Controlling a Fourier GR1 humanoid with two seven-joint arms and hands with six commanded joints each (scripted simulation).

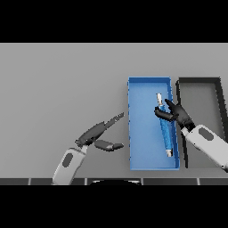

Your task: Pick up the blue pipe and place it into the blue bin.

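**Blue pipe inside blue bin, right robot hand over it**

No brand, label or readable writing anywhere on the things in view.

Blue pipe [165, 129]: slim straight rod, glossy blue along its middle, pale white caps at both ends. Lying lengthwise on the floor of the blue bin [142, 151], close along the wall at 3 o'clock, one end toward 12, the other toward 6, tilted slightly off the bin's long axis.

Blue bin: shallow rectangular tray, smooth matte blue, thin upright walls, long side running from 12 to 6 o'clock. Set at about 3 o'clock from the middle of the plain, flat grey worktop [58, 89].

Black bin [219, 89]: same rectangular shape, dark rim, grey floor, just beside the blue bin at its 3 o'clock side.

Right robot hand [176, 112]: dark, reaching in from 4 o'clock across the blue bin's wall, fingers loosely spread above the upper half of the pipe, not closed round it; contact with the pipe cannot be told.

Left robot hand [100, 133]: dark, at 9 o'clock of the blue bin, apart from it, fingers straight and pointing toward the bin, thumb held out below, holding nothing.
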